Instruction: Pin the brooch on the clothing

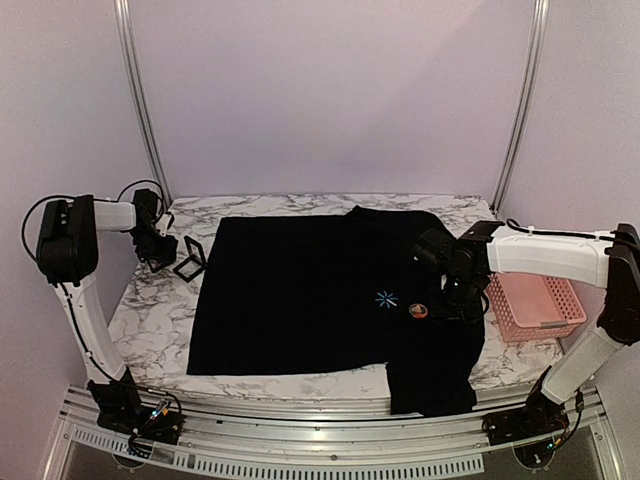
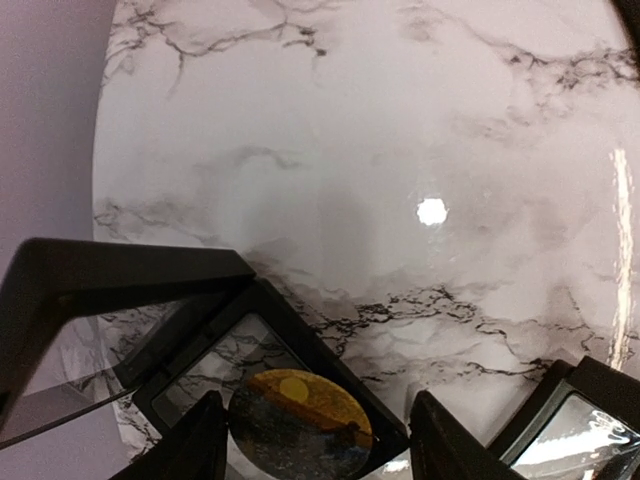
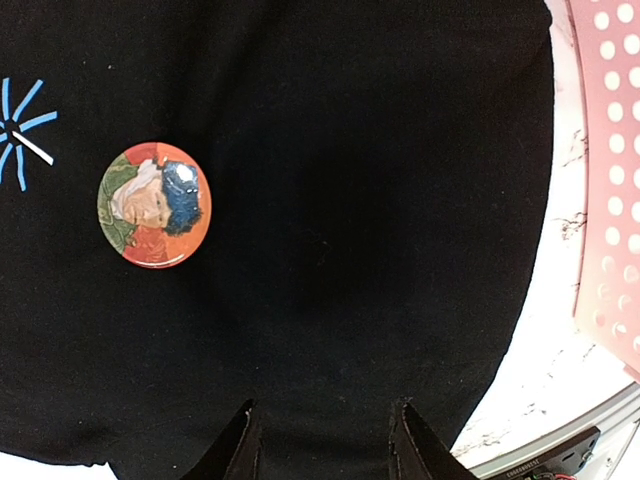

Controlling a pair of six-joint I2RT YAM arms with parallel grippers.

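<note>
One black shirt (image 1: 300,300) spread flat, one brooch (image 3: 155,205) on it beside the blue star (image 3: 20,135), my right gripper (image 3: 322,420) parted, empty, my left gripper (image 2: 318,405) parted astride a second brooch (image 2: 300,428) in its case (image 2: 330,355).

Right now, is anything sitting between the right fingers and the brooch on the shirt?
Nothing visible. The brooch lies face up on the shirt beside the starburst, and only bare black cloth separates it from the right fingers. The pink basket stands off to the side.
</note>
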